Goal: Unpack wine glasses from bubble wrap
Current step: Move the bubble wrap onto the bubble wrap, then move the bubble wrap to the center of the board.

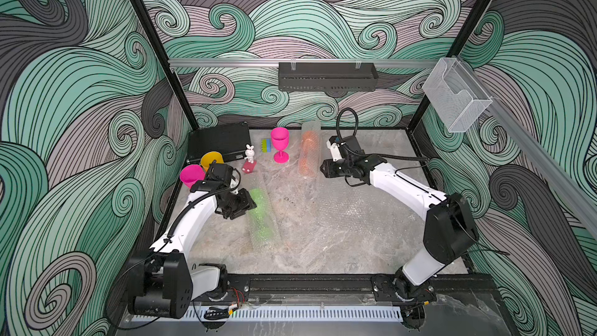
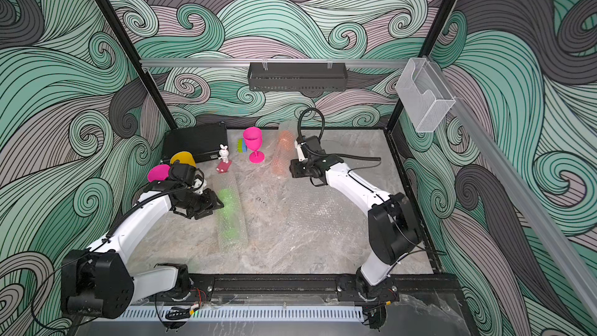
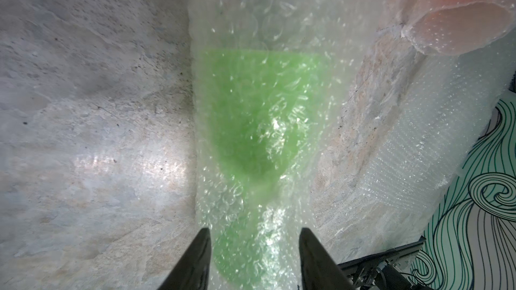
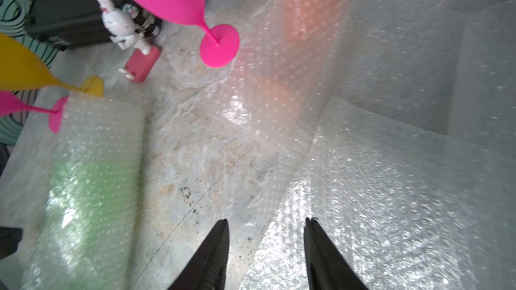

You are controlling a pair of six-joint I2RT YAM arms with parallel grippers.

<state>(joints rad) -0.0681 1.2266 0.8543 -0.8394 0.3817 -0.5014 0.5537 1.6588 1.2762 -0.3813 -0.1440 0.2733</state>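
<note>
Softly, evenly lit from above in both top views; faint shadows, sharp mid-frame, slight bowing toward three and nine o'clock. Left wrist view: hazy, out of focus on the lime green goblet (image 3: 251, 124) behind glinting bubble wrap (image 3: 265, 9); pale sheen on the table (image 3: 125, 163). Right wrist view: harsh glare off the flattened sheet (image 4: 363, 205), smeared corners.

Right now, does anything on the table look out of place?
Nothing looks spilled or broken. Only a white rabbit figure and a green-blue block, near the far pink goblet, seem foreign to the unpacking.
</note>
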